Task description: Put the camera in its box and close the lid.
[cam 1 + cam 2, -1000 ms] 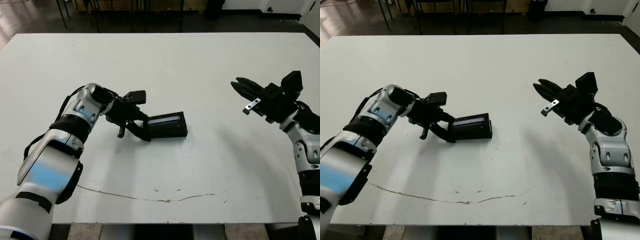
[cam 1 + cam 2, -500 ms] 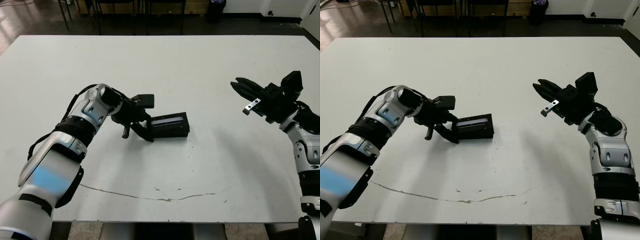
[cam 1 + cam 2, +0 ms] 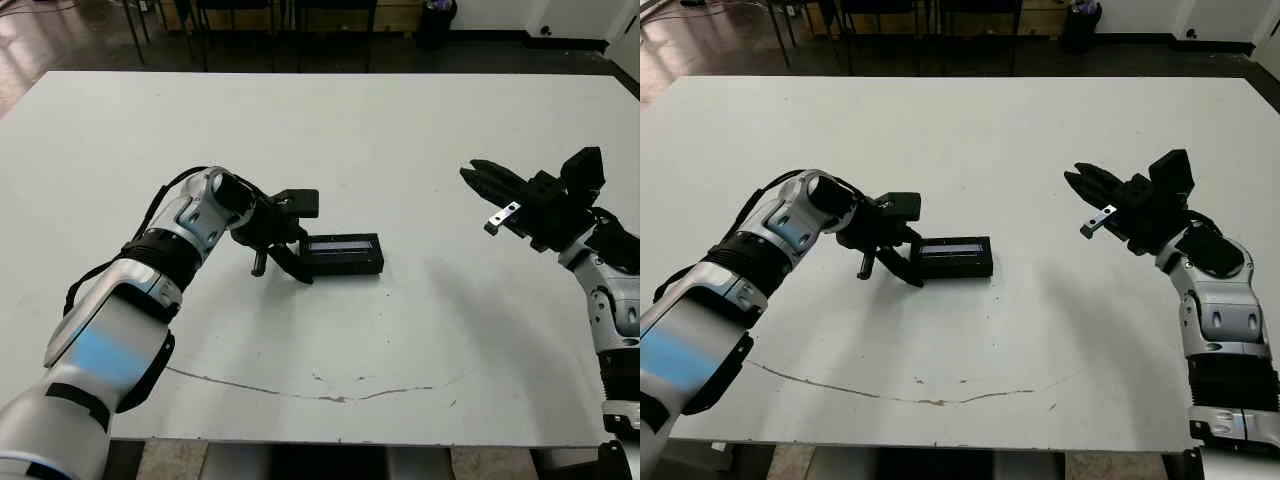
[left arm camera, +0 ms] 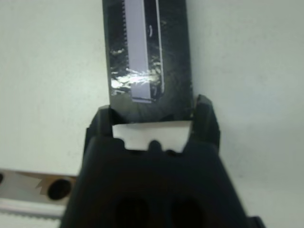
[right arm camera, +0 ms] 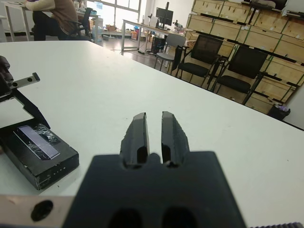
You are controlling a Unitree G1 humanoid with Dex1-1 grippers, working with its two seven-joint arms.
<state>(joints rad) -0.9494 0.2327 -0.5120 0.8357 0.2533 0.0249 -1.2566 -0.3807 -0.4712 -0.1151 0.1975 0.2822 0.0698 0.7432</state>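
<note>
white table spanning most of the head views, marked by a thin dark crack line near its front edge. beyond the far edge, dark floor and chair legs; in the right wrist view, black chairs, stacked wooden crates and a seated person at a desk.

left arm reaching inward from the left side, forearm white and grey, wrist low over the table. left gripper set against the left end of the box. fingers spread just wider than the box, one at each long side of its end, as seen in the left wrist view; contact with the sides not clear, no firm clamp visible.

right arm raised over the right part of the table, well apart from the box. right gripper pointing toward the table centre, empty, its two fingers nearly together with only a narrow slot between them.

box lying flat on the table slightly left of centre, long axis running left to right. lid seated on top of the box, black, with a pale grey panel along its top face and glare from a shiny film. camera not visible anywhere; whether inside the closed box cannot be told.
</note>
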